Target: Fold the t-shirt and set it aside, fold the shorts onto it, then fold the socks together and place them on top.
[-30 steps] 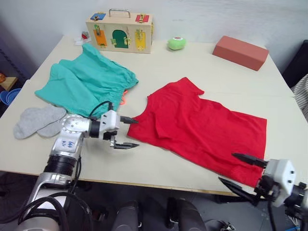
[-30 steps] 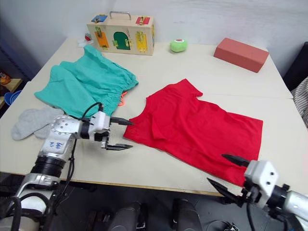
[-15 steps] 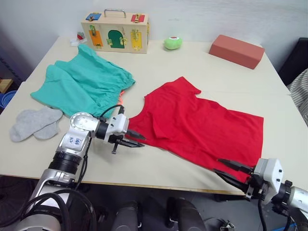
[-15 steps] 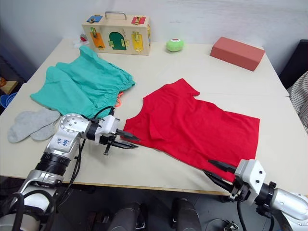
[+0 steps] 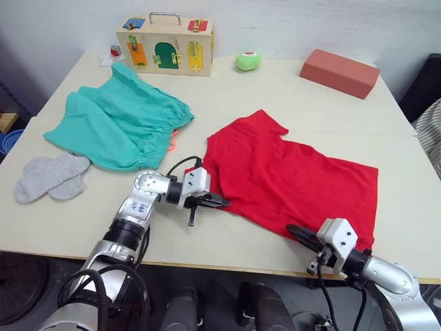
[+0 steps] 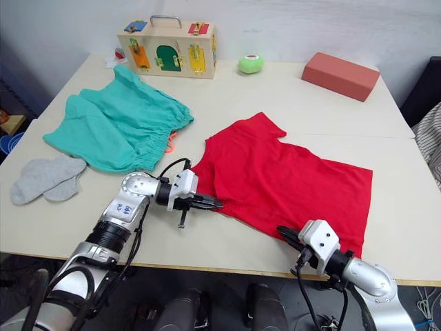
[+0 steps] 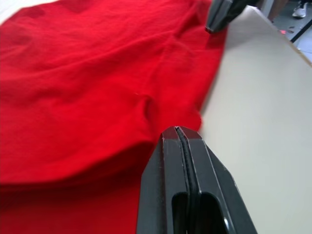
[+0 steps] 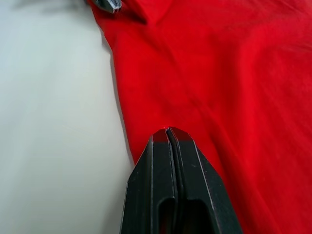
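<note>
The red t-shirt (image 5: 289, 176) lies flat on the table's front right, neck toward the shorts. My left gripper (image 5: 224, 203) is at the shirt's near edge by the left sleeve, fingers shut over the hem (image 7: 178, 130). My right gripper (image 5: 293, 231) is partway along the near edge, shut over the cloth (image 8: 167, 130), and a crease runs from its tip. The teal-green shorts (image 5: 117, 124) lie spread at the back left. The grey socks (image 5: 48, 177) lie side by side at the left edge.
A wooden latch box (image 5: 165, 47), a green ball (image 5: 248, 61) and a reddish block (image 5: 341, 72) stand along the table's far side. Bare table (image 5: 227, 96) lies between the shirt and these. The front edge runs just under my right gripper.
Both grippers stood open at the shirt's near corners. They have moved inward along its near edge and shut over the cloth. The shirt itself has not moved.
</note>
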You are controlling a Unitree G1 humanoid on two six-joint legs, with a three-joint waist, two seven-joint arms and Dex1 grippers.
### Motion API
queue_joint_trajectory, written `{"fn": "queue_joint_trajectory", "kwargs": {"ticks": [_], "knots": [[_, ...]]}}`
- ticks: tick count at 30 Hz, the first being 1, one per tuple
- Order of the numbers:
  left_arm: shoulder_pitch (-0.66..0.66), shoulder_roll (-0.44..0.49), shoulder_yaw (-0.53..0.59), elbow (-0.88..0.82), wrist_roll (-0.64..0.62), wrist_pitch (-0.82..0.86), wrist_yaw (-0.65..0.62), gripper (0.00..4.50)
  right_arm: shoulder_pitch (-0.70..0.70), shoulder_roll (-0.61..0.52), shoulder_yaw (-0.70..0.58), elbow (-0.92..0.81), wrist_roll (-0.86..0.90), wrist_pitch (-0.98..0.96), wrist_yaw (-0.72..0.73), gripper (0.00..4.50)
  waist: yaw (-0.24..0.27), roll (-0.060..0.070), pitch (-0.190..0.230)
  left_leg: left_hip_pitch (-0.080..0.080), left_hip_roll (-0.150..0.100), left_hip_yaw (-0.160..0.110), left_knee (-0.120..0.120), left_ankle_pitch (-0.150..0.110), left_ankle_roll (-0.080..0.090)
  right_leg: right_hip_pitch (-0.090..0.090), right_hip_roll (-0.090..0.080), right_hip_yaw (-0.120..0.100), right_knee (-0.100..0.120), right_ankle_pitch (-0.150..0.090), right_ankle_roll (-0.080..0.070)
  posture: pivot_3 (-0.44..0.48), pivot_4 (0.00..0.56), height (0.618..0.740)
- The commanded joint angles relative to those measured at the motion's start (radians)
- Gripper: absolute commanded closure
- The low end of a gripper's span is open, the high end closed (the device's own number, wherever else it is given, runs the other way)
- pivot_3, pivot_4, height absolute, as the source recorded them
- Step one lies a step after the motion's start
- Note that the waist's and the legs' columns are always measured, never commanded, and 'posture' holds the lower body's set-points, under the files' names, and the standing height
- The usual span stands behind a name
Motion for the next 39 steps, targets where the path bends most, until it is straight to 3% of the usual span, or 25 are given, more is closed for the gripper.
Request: {"fn": "queue_joint_trajectory", "kwargs": {"ticks": [1,8,12,15,18,25,32,35,39], "knots": [[-0.066,-0.046,0.012,0.089,0.021,-0.046,0.062,4.5,0.011,0.001,-0.027,0.022,0.0,-0.041,-0.019,4.49,0.0,0.0,0.0,0.0,0.0,0.0,0.0,0.0,0.0,0.0,0.0,0.0,0.0,0.0,0.0,0.0,0.15,0.74],[-0.143,-0.106,0.046,0.262,0.052,-0.104,0.182,4.5,0.131,0.006,-0.184,0.073,0.011,-0.146,-0.06,4.49,0.002,0.0,0.0,-0.001,0.0,0.0,0.0,0.0,0.001,0.0,0.0,-0.001,-0.001,0.0,0.0,0.0,0.15,0.74],[-0.124,-0.106,0.08,0.281,0.052,-0.155,0.254,4.5,0.24,0.041,-0.289,0.149,0.029,-0.261,-0.067,4.49,0.0,0.0,0.0,0.0,0.0,0.0,-0.001,0.0,0.0,0.0,0.0,-0.001,-0.002,0.0,0.0,0.0,0.15,0.74],[-0.109,-0.097,0.121,0.288,0.071,-0.248,0.386,4.5,0.29,0.064,-0.343,0.206,0.045,-0.334,-0.068,4.49,-0.003,0.0,0.0,0.001,0.0,0.001,-0.002,-0.002,0.002,0.001,0.0,-0.001,-0.002,0.0,0.0,0.0,0.15,0.74],[-0.102,-0.086,0.218,0.239,0.001,-0.247,0.464,4.5,0.293,0.091,-0.416,0.223,0.114,-0.331,-0.104,4.49,-0.004,0.0,0.0,0.001,0.001,0.001,-0.002,-0.003,0.004,0.001,-0.001,0.0,-0.002,0.0,0.001,0.0,0.15,0.74],[-0.004,0.046,0.294,-0.016,-0.121,-0.137,0.333,4.5,0.343,0.053,-0.481,0.08,0.25,-0.267,-0.04,4.49,-0.008,0.001,0.0,0.003,0.002,0.001,-0.004,-0.002,0.002,0.001,0.0,0.0,0.0,0.0,-0.001,0.0,0.15,0.74],[0.174,0.21,0.228,-0.239,-0.18,0.025,0.077,4.5,0.415,-0.006,-0.424,-0.042,0.216,-0.267,0.062,4.49,-0.002,0.001,-0.001,0.004,0.001,0.002,-0.003,-0.003,0.002,0.001,0.0,0.002,-0.001,0.0,-0.001,0.0,0.15,0.74],[0.228,0.255,0.207,-0.267,-0.153,-0.006,0.024,4.5,0.441,-0.033,-0.375,-0.084,0.217,-0.22,0.099,4.49,0.001,0.001,-0.001,0.003,0.001,0.001,-0.003,-0.003,0.002,0.001,0.0,0.002,-0.001,0.0,-0.001,0.0,0.15,0.74],[0.224,0.278,0.172,-0.217,-0.047,-0.154,0.055,3.67,0.43,-0.083,-0.335,-0.069,0.109,-0.199,0.099,3.64,0.003,0.001,-0.001,0.003,0.001,0.001,-0.003,-0.003,0.002,0.001,-0.001,0.002,-0.002,0.0,-0.001,0.0,0.15,0.74]]}}
